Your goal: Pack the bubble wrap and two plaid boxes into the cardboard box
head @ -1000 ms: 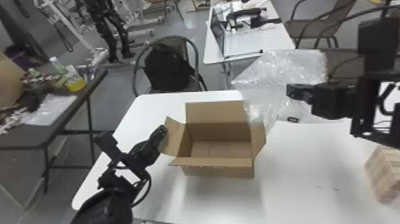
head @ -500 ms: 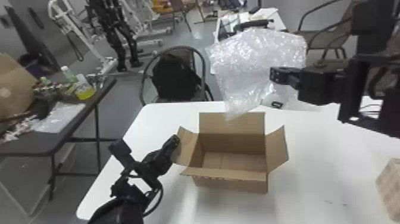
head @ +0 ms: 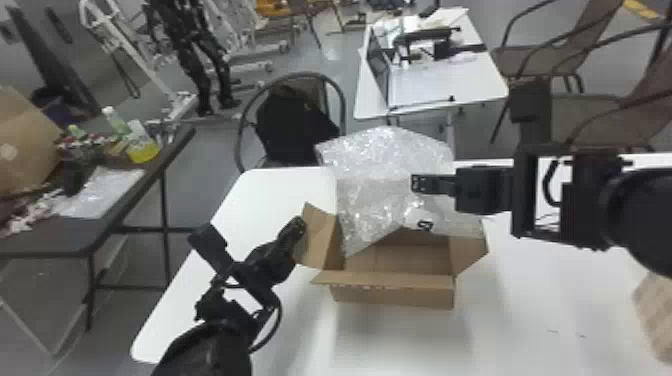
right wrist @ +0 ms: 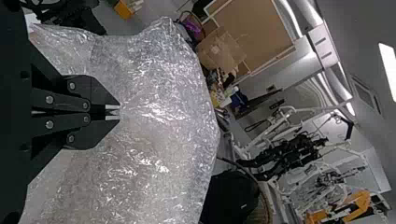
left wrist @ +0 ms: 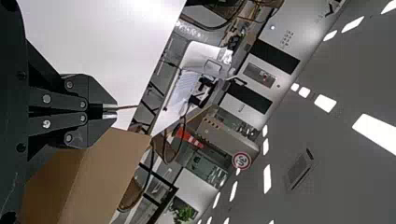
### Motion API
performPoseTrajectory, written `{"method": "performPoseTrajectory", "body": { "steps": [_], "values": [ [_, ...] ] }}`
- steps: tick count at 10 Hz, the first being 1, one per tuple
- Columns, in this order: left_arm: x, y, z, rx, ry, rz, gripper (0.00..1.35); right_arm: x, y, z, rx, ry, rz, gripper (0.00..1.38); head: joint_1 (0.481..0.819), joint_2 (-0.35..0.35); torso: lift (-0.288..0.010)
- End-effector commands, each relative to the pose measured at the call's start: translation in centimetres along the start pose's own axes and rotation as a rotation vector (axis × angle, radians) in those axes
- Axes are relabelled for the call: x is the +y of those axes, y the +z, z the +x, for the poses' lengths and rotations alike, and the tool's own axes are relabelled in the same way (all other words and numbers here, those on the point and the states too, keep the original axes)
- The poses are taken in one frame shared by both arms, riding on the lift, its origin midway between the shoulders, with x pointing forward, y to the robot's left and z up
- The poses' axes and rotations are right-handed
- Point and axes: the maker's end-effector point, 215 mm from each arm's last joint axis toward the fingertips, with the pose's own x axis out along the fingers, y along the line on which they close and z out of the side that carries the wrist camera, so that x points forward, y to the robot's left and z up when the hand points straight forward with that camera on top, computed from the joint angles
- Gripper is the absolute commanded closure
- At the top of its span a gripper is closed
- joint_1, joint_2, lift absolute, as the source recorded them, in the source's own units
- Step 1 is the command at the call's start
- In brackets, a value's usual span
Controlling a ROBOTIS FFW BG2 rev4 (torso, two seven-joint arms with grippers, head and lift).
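Bubble wrap [head: 380, 175] hangs centre frame over the cardboard box [head: 392, 296], left flap [head: 320, 237] out, likely clearing the way; plaid box [head: 657, 315] lower right. Left wrist view: left gripper [left wrist: 110, 112], left of frame, clamps that flap. Right wrist view: right gripper [right wrist: 112, 113], left of frame, pinches the bubble wrap, presumably to lower it.

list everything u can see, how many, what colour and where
bubble wrap: one, clear, above and partly in cardboard box
cardboard box: one, brown, open on white table
plaid box: at least one, light brown, table's right side
side table: one, dark, left
large carton: one, brown, on side table
bottle: one, yellow contents, same table
bag: one, black, on chair behind
armchairs: at least two, brown, back right
far table: one, white, behind
plant: one, green, background
left gripper: one, black, shut on box's left flap
right gripper: one, black, shut on bubble wrap
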Motion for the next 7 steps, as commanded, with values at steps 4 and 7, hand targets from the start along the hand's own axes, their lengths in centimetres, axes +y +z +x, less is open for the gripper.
{"method": "performPoseTrajectory", "body": {
  "steps": [4, 7],
  "values": [
    [-3.8, -0.8, 1.4, -0.035, -0.032, -0.045, 1.22, -1.6, -5.8, 2.8, 0.097, 0.050, 0.132, 1.28, 0.671, 0.350, -0.108],
    [-4.8, -1.2, 1.5, -0.041, -0.044, -0.069, 1.22, -3.9, -6.9, 2.4, 0.139, -0.042, 0.059, 1.26, 0.692, 0.350, -0.108]
  ]
}}
